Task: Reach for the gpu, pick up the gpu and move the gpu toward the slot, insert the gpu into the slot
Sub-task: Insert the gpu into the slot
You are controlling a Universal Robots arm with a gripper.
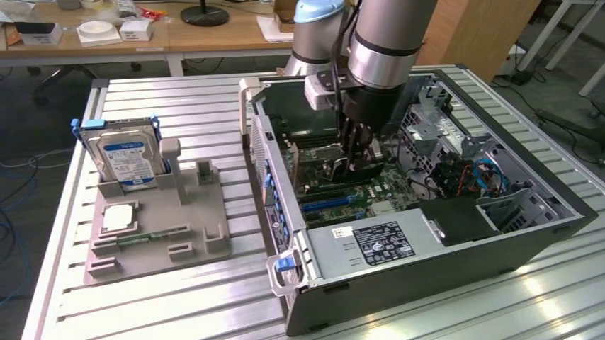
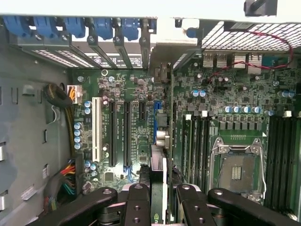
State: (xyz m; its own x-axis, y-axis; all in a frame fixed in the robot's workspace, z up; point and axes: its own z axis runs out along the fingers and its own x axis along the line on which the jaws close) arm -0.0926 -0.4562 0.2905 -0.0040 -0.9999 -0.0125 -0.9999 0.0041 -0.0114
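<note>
Black jointed metal fingers of the gripper stand narrowly set, clamped on the gpu, a thin card seen edge-on inside the dark steel computer case; its edge lines up with the slot, a narrow blue plastic strip on the green motherboard; whether it is seated I cannot tell; beside it lie two long black connectors and a white one; the grey power supply carries a black sticker, print unreadable; a silver hard drive with blue-white label stands upright in a matt grey holder on the ribbed aluminium table.
</note>
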